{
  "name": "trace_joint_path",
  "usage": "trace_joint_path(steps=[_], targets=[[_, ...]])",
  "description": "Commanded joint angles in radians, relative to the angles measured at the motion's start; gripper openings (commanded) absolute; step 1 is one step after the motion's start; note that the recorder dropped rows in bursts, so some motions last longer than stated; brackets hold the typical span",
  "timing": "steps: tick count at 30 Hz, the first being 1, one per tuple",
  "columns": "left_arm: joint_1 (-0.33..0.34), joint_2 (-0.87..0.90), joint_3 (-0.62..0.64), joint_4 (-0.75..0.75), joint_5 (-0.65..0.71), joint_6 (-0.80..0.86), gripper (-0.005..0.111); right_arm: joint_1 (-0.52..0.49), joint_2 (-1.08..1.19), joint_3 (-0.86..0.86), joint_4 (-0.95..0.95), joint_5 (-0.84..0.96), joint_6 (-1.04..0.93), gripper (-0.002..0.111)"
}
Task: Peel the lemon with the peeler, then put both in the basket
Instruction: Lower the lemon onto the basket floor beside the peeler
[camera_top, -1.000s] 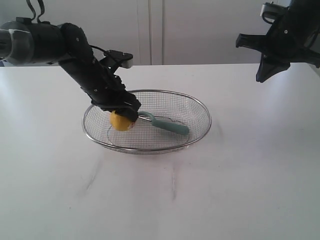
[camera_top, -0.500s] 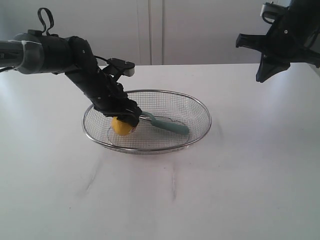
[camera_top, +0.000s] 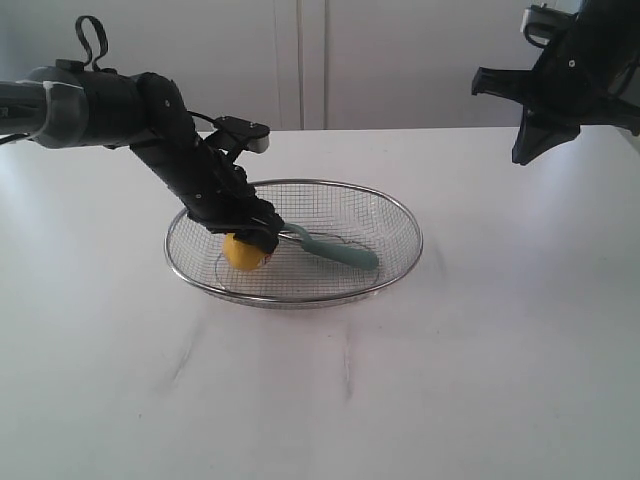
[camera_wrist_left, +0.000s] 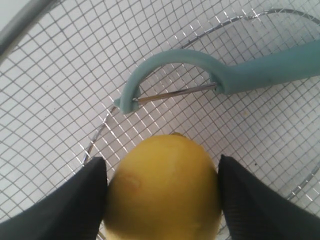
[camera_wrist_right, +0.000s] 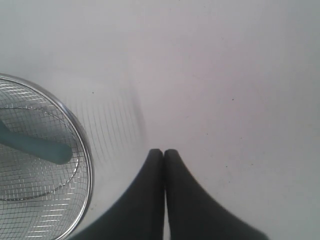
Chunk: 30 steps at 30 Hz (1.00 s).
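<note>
The yellow lemon sits low in the left part of the wire mesh basket. My left gripper reaches into the basket and is shut on the lemon, one black finger on each side. The teal peeler lies on the mesh just beyond the lemon, its looped blade head toward the fruit. My right gripper hangs shut and empty high at the right, above bare table beside the basket rim. The peeler handle shows there too.
The basket stands in the middle of a white table. A pale wall with cabinet doors runs behind the table's far edge.
A second ago the left arm was a little higher; it has since come down and set the lemon slightly deeper in the basket. The right arm has not moved.
</note>
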<state>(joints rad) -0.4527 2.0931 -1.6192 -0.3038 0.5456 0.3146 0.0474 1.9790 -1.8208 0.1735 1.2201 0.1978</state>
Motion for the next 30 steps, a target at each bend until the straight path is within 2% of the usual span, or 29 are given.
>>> trace_joint_path(steps=[1,4,7,30], targets=[[-0.003,-0.009,-0.007,-0.017,0.005,0.003,0.058,-0.007,-0.011,-0.004,-0.008,0.001,0.001,0.0],[-0.003,-0.009,-0.007,-0.017,0.004,0.003,0.073,-0.007,-0.011,-0.004,-0.008,0.001,0.001,0.0],[-0.003,-0.009,-0.007,-0.017,0.004,0.003,0.082,-0.007,-0.011,-0.004,-0.008,0.001,0.001,0.0],[-0.003,-0.043,-0.01,-0.014,0.019,0.047,0.083,-0.007,-0.011,-0.004,-0.008,0.001,0.001,0.0]])
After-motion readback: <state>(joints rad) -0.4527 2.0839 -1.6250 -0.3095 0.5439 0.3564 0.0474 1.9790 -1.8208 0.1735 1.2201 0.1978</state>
